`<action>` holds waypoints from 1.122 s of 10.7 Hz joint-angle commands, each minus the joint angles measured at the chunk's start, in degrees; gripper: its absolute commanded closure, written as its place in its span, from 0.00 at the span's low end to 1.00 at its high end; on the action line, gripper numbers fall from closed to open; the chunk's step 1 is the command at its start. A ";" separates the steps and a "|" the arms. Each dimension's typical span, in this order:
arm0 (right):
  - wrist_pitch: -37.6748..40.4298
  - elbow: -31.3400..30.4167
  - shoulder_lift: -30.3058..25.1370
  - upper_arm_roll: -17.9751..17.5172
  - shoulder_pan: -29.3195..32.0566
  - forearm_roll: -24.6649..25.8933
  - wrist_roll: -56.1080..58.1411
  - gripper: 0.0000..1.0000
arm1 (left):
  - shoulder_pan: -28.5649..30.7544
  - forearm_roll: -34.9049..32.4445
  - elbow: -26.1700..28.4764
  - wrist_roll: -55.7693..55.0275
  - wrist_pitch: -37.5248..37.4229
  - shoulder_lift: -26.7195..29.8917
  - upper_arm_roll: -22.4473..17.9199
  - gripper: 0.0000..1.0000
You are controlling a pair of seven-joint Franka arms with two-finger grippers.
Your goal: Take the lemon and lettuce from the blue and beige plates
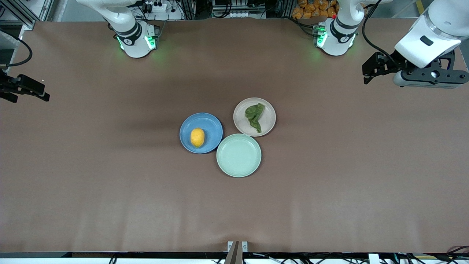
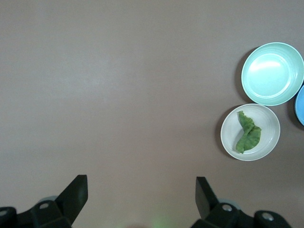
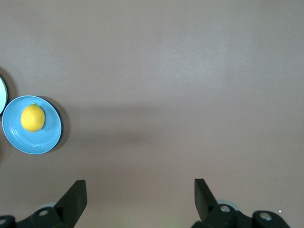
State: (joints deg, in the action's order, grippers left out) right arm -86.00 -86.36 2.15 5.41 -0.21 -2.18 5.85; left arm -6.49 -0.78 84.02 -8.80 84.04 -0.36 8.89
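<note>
The lemon (image 1: 197,137) lies on the blue plate (image 1: 211,126) mid-table. The lettuce (image 1: 255,116) lies on the beige plate (image 1: 269,118), beside the blue plate toward the left arm's end. My left gripper (image 1: 366,73) is open and empty, up over bare table at the left arm's end; its wrist view shows the lettuce (image 2: 248,134) on the beige plate (image 2: 270,128) well clear of its own gripper (image 2: 141,190). My right gripper (image 1: 33,93) is open and empty over the right arm's end; its wrist view shows its own gripper (image 3: 140,192) far from the lemon (image 3: 33,118) and blue plate (image 3: 47,137).
An empty mint-green plate (image 1: 238,155) touches both other plates, nearer the front camera; it also shows in the left wrist view (image 2: 272,73). The brown table (image 1: 110,176) spreads wide around the plates. The arm bases stand at the table's far edge.
</note>
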 commanded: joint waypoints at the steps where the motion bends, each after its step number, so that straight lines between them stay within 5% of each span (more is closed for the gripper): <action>1: 1.01 1.55 0.76 0.12 0.12 -0.37 0.13 0.00 | 0.16 0.86 -0.96 1.07 -1.25 0.01 -0.01 0.00; 12: 1.01 1.55 0.76 0.12 0.12 -0.37 0.13 0.00 | 0.07 2.18 -0.78 0.27 -1.16 -0.26 0.26 0.00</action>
State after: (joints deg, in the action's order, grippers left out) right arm -86.00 -86.36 2.15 5.42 -0.21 -2.18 5.85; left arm -6.51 0.66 84.02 -8.80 84.04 -0.37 9.01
